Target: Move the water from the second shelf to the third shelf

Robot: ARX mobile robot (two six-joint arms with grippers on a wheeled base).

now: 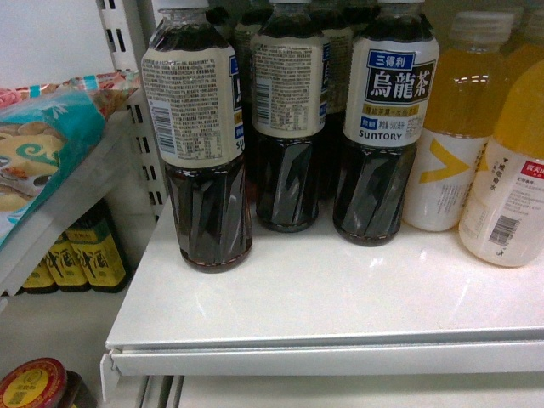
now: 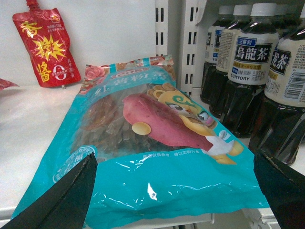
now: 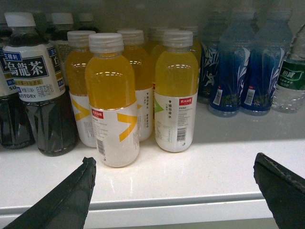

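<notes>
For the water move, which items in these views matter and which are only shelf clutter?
Job:
- water bottle, green label, at the far right edge of the right wrist view, partly cut off
- right gripper, fingers spread, empty
- left gripper, fingers spread, empty

Clutter:
- oolong tea bottles
- yellow drink bottles
- blue bottles
- teal snack bag
- red sauce pouch

Counts visible: 3 front-row oolong tea bottles [image 1: 208, 144], more behind; 5+ yellow drink bottles [image 3: 112, 100]; 2-3 blue bottles [image 3: 230, 71]; 1 green-label water [image 3: 290, 83]; 1 teal snack bag [image 2: 157, 157]; 1 red pouch [image 2: 45, 47].
</notes>
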